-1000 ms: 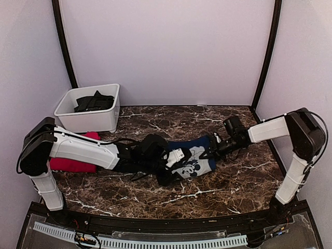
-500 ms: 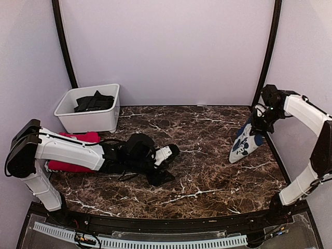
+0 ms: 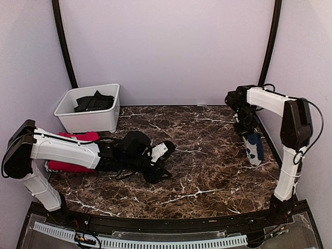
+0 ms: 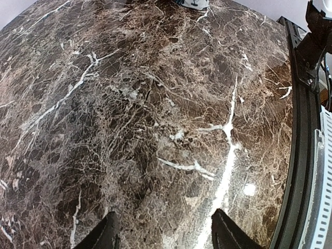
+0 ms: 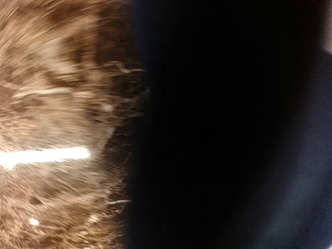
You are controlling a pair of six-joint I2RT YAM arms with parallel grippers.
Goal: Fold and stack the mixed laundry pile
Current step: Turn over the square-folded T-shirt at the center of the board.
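A: Dark marble surface (image 3: 207, 176). Where's the navy blue T-shirt (image 3: 254, 149)?
B: Dangling at the right edge, pinched in the right hand (image 3: 245, 124). Left hand (image 4: 166, 236) gapes empty mid-surface; red T-shirt (image 3: 70, 166) lies far left.

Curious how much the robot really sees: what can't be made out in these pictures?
Right wrist view: blurred; dark cloth fills most of it, hiding the fingers.
Top view: the navy T-shirt hangs bunched from the right gripper, print mostly hidden.
Top view: the left arm covers much of the red T-shirt.
Top view: the dark garment in the white bin is too small to identify.
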